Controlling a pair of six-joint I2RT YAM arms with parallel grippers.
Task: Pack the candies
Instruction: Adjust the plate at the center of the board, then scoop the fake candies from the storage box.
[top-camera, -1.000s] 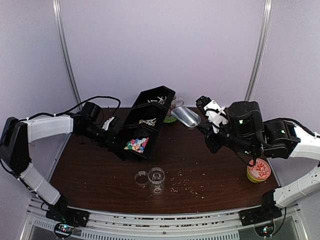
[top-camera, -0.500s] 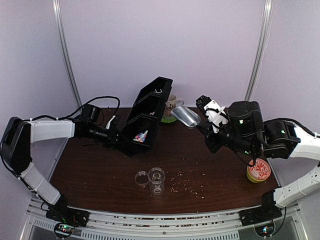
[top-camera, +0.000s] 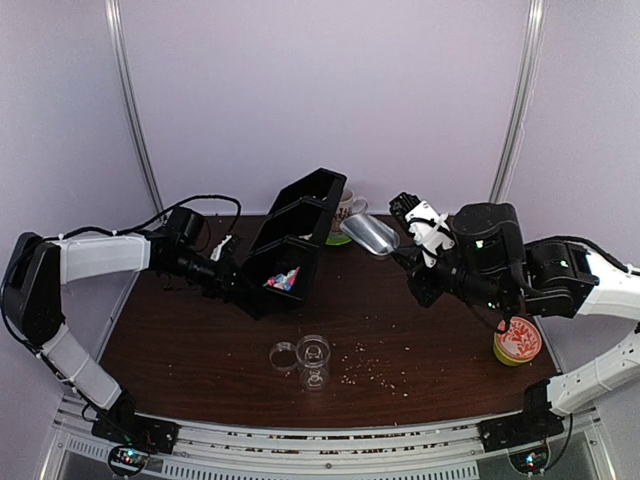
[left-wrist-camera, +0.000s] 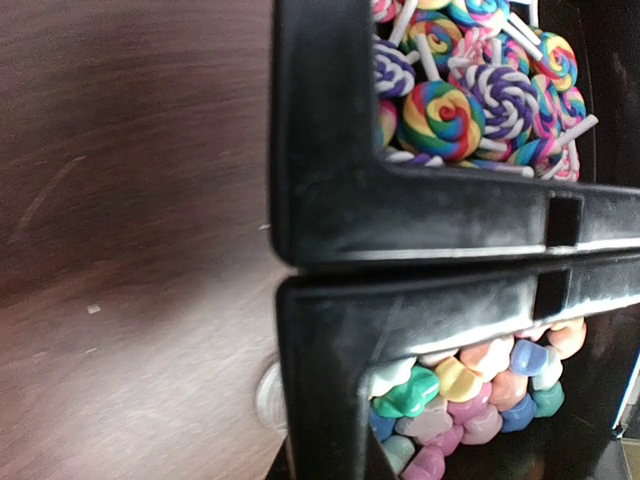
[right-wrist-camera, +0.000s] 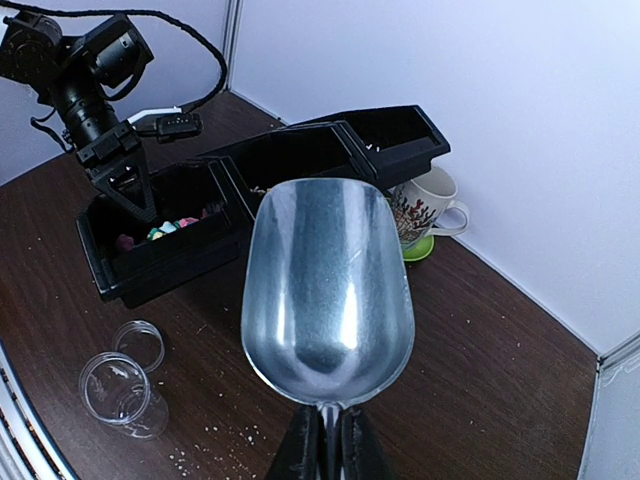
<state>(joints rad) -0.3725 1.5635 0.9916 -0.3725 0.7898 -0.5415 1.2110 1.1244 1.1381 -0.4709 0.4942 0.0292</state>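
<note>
A black tray (top-camera: 300, 225) with three compartments is held tilted in the air, with my left gripper (top-camera: 232, 283) shut on its near left corner. Pastel candies (top-camera: 283, 279) lie piled in the nearest compartment. In the left wrist view those pastel candies (left-wrist-camera: 470, 395) fill the lower compartment and swirled lollipops (left-wrist-camera: 450, 100) the one above, behind the tray wall (left-wrist-camera: 330, 200). My right gripper (right-wrist-camera: 325, 445) is shut on the handle of an empty metal scoop (right-wrist-camera: 328, 280), held in the air right of the tray (right-wrist-camera: 180, 255).
A clear jar (top-camera: 313, 358) and its lid (top-camera: 284, 354) stand on the table in front of the tray, with pale crumbs to their right. A mug (top-camera: 347, 210) on a green saucer is at the back. An orange-patterned tin (top-camera: 517, 341) sits at the right edge.
The left gripper has tilted the tray further in the air, so less of its inside shows from above and the candies have gathered low. The right arm and scoop have barely moved.
</note>
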